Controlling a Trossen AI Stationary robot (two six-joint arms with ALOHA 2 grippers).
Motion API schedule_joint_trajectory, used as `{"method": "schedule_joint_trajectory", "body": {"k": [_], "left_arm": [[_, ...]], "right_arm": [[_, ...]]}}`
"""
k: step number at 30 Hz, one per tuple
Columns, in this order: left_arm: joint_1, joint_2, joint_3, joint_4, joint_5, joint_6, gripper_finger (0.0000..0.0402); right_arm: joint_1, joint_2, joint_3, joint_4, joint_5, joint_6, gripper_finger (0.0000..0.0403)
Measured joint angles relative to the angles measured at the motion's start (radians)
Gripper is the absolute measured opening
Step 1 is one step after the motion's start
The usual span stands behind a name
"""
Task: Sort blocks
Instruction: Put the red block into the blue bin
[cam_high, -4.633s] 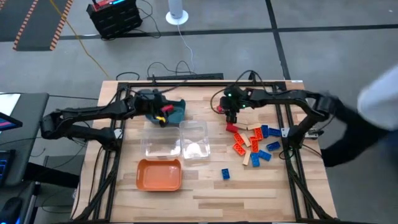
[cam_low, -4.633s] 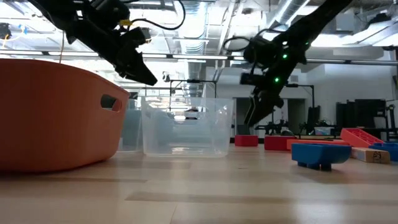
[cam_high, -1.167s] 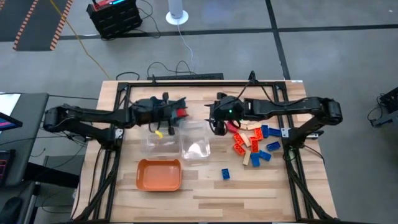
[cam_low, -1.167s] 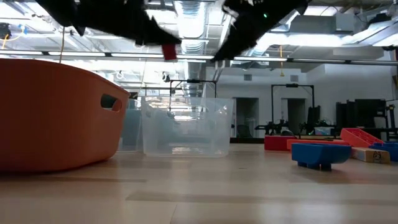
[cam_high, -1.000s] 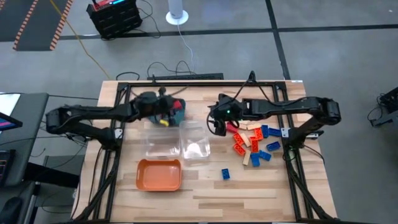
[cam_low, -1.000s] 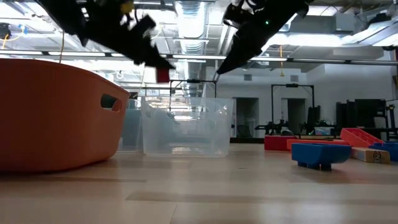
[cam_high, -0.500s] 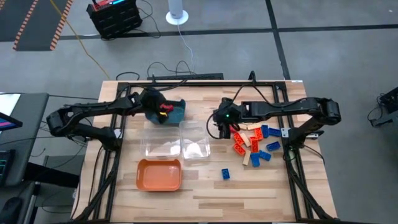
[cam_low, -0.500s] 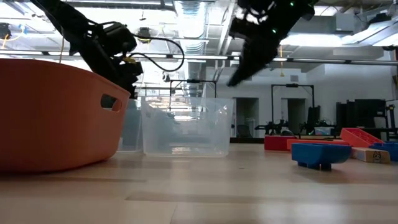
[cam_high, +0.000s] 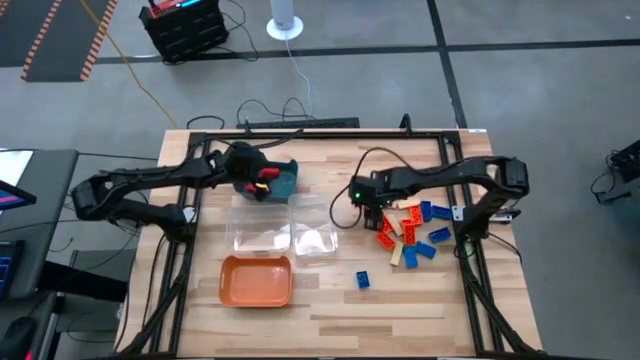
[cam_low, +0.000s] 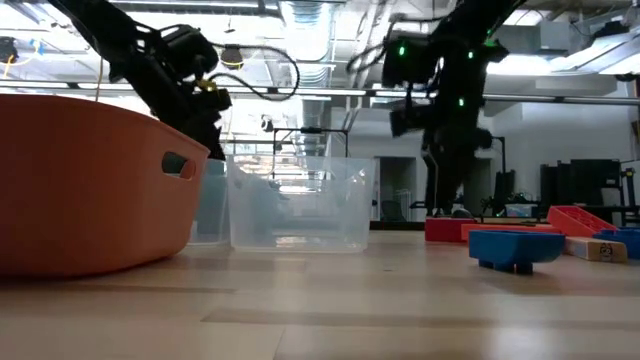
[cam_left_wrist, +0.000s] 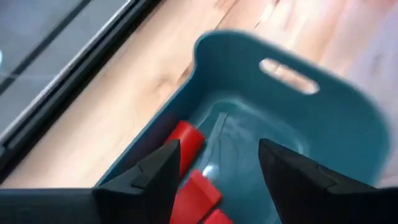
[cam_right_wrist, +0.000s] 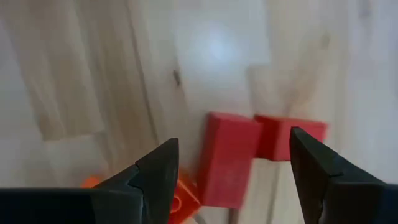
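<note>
Two red plastic blocks (cam_left_wrist: 186, 140) now lie in the teal plastic tray (cam_left_wrist: 323, 134) directly beneath the left gripper (cam_left_wrist: 214, 165), whose fingers are spread and empty; a second ago it carried a red block over the tray, so one more red block has been delivered. The right gripper (cam_right_wrist: 227, 165), which hovered beside the clear plastic bins (cam_high: 283, 227) a moment earlier, has swung across and down to the pile of loose blocks (cam_high: 410, 232); its fingers stand wide with nothing between them, and a red rectangular block (cam_right_wrist: 227, 162) sits on the wood straight ahead, touching another red one. That looks like the next pick. An orange plastic tray (cam_high: 257, 281) lies in front of the clear bins. Pale wooden planks form the table (cam_high: 420, 300), framed by black rails, on a grey floor with cables and equipment behind.
</note>
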Motion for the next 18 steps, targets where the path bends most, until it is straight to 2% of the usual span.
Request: {"method": "schedule_joint_trajectory", "body": {"k": [11,18], "left_arm": [[-0.073,-0.183,0.000,0.000,-0.020,0.028,0.0214],[-0.078,-0.233,0.000,0.002,-0.020,0.027,0.0214]], "right_arm": [[-0.016,-0.034,-0.095,0.098,-0.001,0.067,0.0248],[0.002,-0.025,-0.125,0.141,0.017,0.092,0.0242]]}}
